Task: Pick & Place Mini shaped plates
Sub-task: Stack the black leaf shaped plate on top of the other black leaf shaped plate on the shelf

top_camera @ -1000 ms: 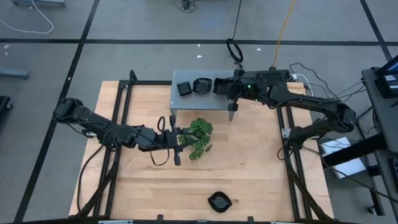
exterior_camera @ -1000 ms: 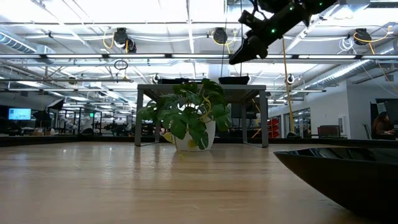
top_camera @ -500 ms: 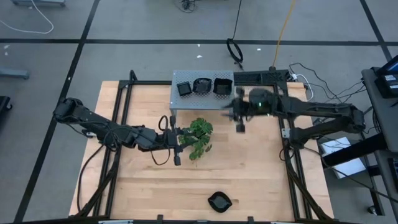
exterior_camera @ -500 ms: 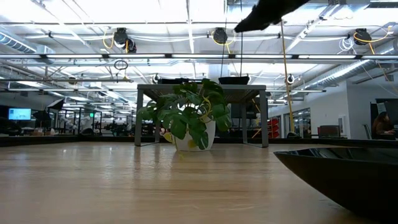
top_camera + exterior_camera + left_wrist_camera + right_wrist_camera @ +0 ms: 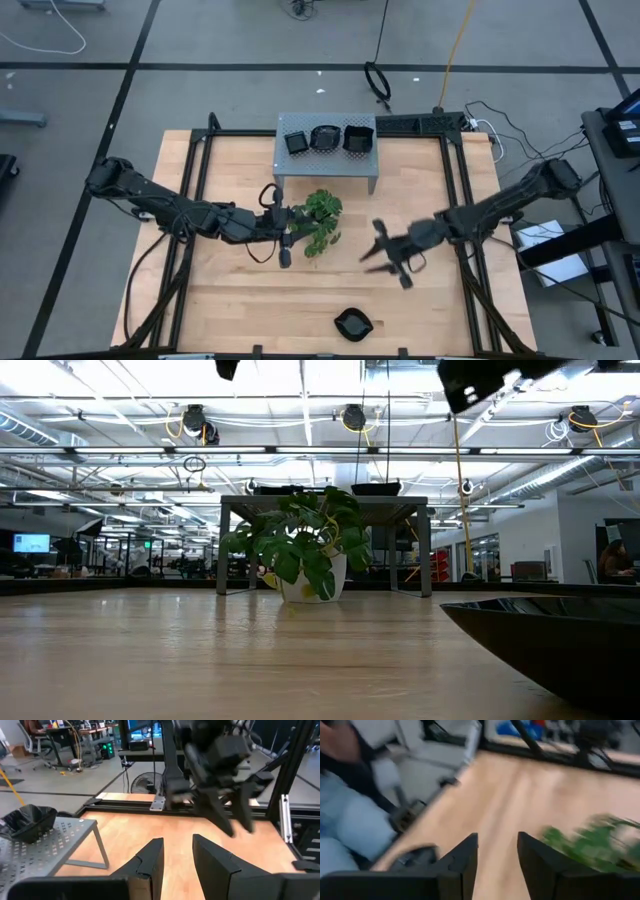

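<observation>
No text, label, brand, number or sign can be read in any view; the bright screen at the far left of the low view (image 5: pixel 31 543) is too small to make out; nothing legible shows on the shelf (image 5: pixel 327 160) or the table (image 5: pixel 230 290).

— How many black plates do you count?
— Four: three on the grey shelf (image 5: pixel 326 160), namely a square plate (image 5: pixel 296 142), a wavy plate (image 5: pixel 323 137) and another square plate (image 5: pixel 358 138), and one lone plate (image 5: pixel 352 323) on the table (image 5: pixel 230 300).
— And plants?
— One plant (image 5: pixel 318 220). Also two arms.
</observation>
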`<action>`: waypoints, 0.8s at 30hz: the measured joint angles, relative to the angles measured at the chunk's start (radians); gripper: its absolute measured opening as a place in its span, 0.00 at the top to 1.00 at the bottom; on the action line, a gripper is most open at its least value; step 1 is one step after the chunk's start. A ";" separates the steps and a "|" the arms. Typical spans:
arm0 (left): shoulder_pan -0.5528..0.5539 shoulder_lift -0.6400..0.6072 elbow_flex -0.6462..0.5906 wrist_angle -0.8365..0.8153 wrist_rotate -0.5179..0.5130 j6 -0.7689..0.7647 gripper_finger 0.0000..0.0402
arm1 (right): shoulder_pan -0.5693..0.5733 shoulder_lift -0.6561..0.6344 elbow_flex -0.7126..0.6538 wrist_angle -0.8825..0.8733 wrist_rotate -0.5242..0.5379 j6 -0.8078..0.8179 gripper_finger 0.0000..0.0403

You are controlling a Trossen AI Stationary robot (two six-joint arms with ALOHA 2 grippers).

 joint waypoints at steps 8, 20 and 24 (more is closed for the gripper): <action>-0.002 0.000 0.000 0.000 0.020 -0.050 0.73 | 0.101 0.222 -0.138 0.420 0.102 0.140 0.58; -0.042 0.000 0.000 -0.001 0.020 -0.079 0.73 | 0.122 0.542 0.017 0.460 -0.131 0.455 0.54; -0.071 0.000 0.000 -0.011 0.021 -0.078 0.73 | 0.141 0.583 0.060 0.442 -0.065 0.442 0.54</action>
